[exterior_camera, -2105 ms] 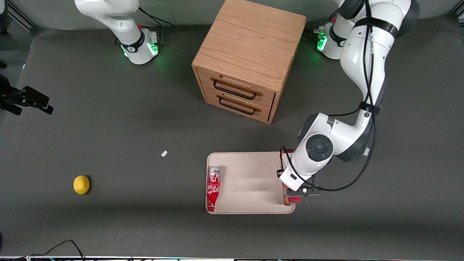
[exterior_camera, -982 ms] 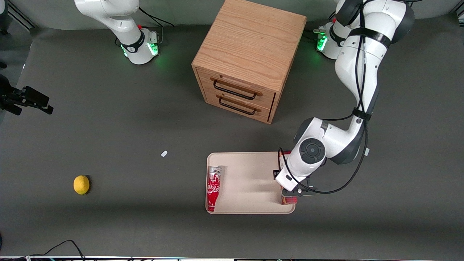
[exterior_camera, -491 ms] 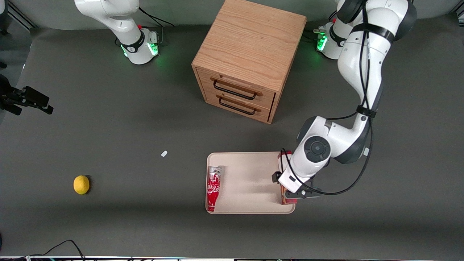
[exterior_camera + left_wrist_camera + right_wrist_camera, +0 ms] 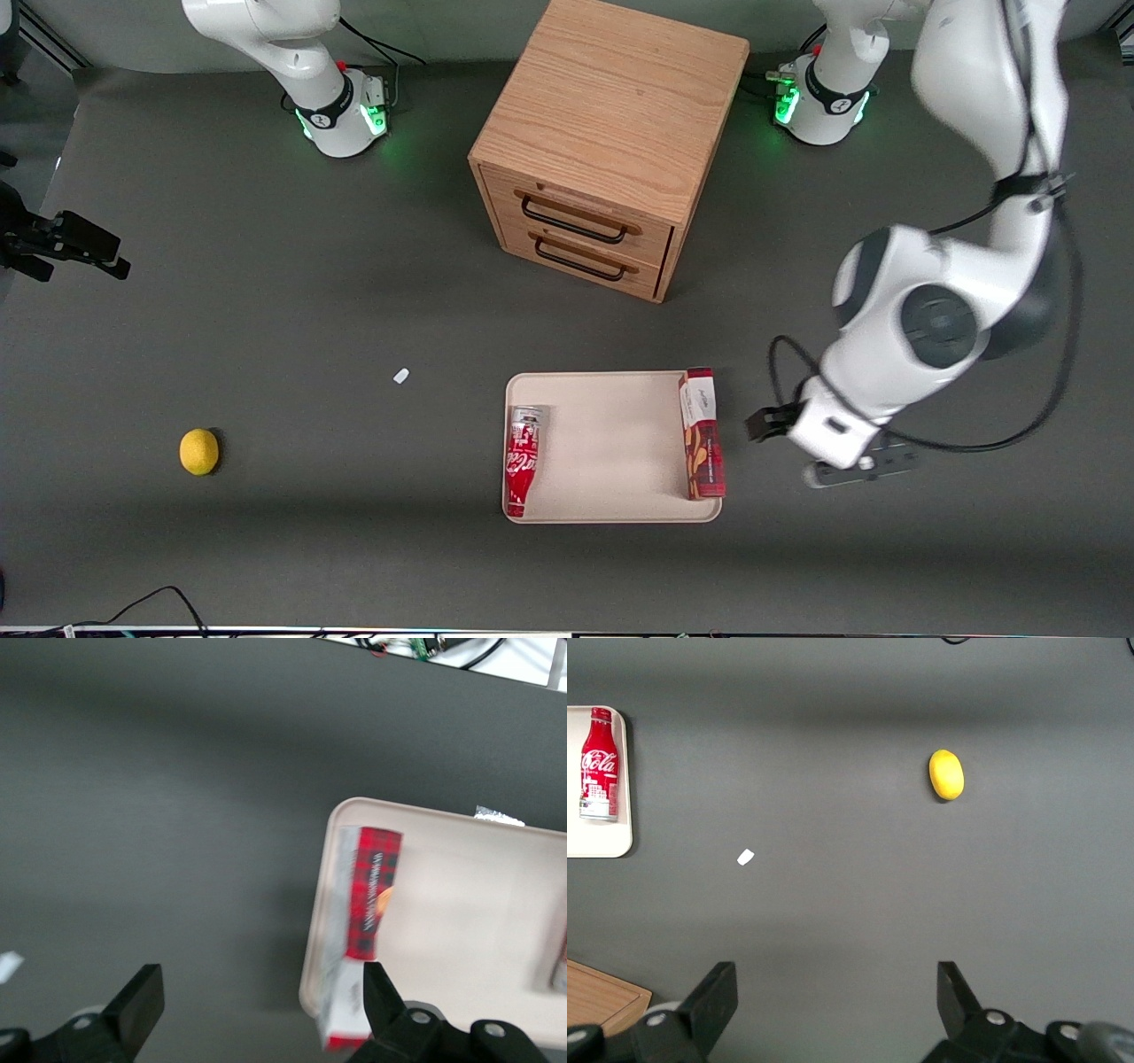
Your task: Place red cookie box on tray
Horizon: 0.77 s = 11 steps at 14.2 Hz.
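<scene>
Nearest the front camera a black cable (image 4: 146,604) loops at the bench (image 4: 266,549) edge. Next comes the tray (image 4: 611,443), with the box (image 4: 701,434) lying flat on it along the rim at the working arm's end, its white panel pointing away from the camera, and a red bottle (image 4: 521,459) lying along the rim toward the parked arm's end. The end effector (image 4: 828,443) hangs above bare bench just beside the tray on the working arm's side, clear of the box; the front view shows its black fingers jutting out from under the wrist, and the left wrist view shows the two fingers (image 4: 142,997) spread wide with nothing between them, and the box (image 4: 363,930) resting against the tray (image 4: 461,904) rim. A lemon (image 4: 198,451) sits well apart toward the parked arm's end, and a small white scrap (image 4: 401,376) lies between it and the tray; the right wrist view shows the lemon (image 4: 946,774), scrap (image 4: 745,857) and bottle (image 4: 599,763), not the box. Farther off stands a wooden cabinet (image 4: 611,133) with two drawers, both shut. The bench is covered in dark grey matting, and the arm bases (image 4: 819,97) glow green at its edge.
</scene>
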### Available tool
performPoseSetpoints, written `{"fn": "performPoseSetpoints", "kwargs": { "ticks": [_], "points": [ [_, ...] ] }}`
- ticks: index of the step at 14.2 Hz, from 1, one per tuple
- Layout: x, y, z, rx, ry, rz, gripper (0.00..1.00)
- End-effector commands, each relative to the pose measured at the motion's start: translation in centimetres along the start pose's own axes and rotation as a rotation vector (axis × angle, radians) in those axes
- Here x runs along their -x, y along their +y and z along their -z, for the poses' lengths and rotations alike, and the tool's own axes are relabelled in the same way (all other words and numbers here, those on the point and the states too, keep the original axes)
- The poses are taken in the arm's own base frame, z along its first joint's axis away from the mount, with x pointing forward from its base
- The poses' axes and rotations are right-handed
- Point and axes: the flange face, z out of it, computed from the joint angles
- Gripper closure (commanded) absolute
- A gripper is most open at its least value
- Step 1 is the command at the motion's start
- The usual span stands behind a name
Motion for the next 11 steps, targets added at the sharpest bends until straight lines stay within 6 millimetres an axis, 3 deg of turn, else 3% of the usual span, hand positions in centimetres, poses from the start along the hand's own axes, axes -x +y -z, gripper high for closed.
{"fn": "performPoseSetpoints", "kwargs": {
  "ticks": [1, 3, 7, 11],
  "points": [
    [2.5, -7.4, 4.7, 0.001, -0.038, -0.044, 0.00],
    [3.8, -11.3, 8.0, -0.025, -0.085, -0.063, 0.00],
    [7.7, -16.8, 13.3, -0.057, -0.081, -0.117, 0.00],
    [10.7, -18.7, 18.0, -0.074, -0.105, -0.151, 0.00]
  ]
}}
